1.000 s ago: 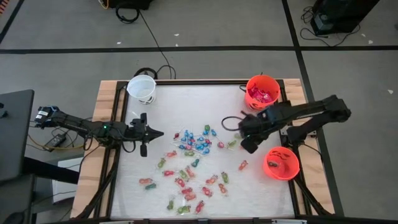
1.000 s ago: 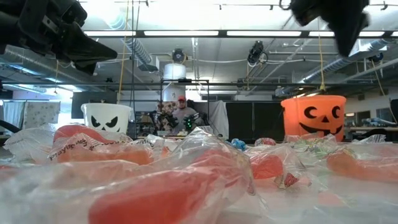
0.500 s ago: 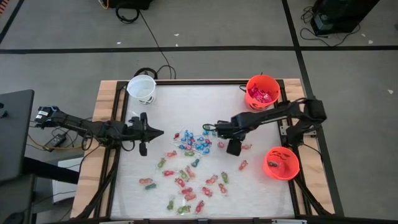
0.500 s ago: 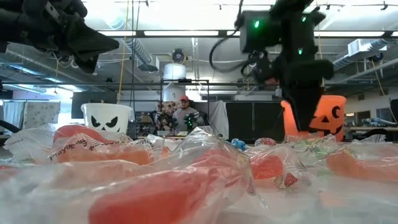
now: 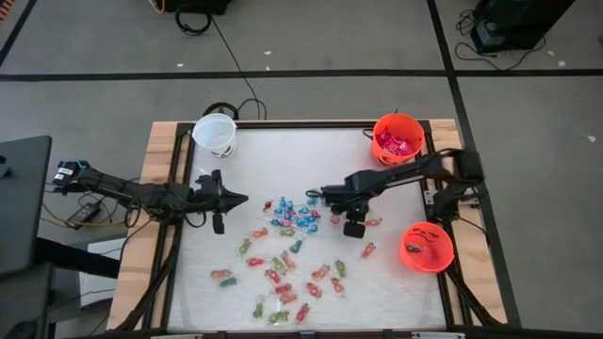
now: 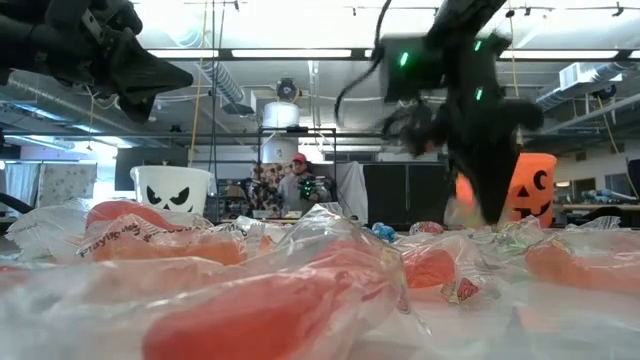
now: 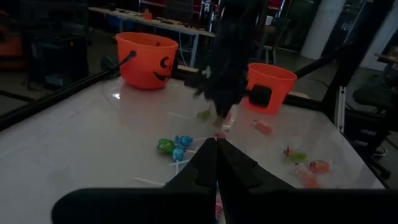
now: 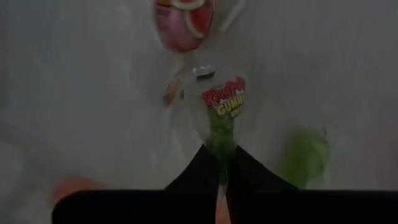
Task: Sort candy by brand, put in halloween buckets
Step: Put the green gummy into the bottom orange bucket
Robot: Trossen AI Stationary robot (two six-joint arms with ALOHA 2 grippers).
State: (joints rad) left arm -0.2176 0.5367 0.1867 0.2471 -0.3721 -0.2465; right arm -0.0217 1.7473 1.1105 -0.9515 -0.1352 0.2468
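Right pincer (image 8: pixel 221 163) pinches a crinkly clear-wrapped green gummy candy (image 8: pixel 219 118); left pincer (image 7: pixel 216 163) clenched, empty.

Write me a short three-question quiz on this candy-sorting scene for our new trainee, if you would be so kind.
1. Multiple choice: the right gripper has its jaws shut on: A) a flat red square packet, B) a green clear-wrapped gummy sweet, C) nothing.
2. True or false: the white round plastic bucket is on the robot's left.
3. How many orange round plastic buckets are in view?
Key: 1 B; 2 true; 3 two.
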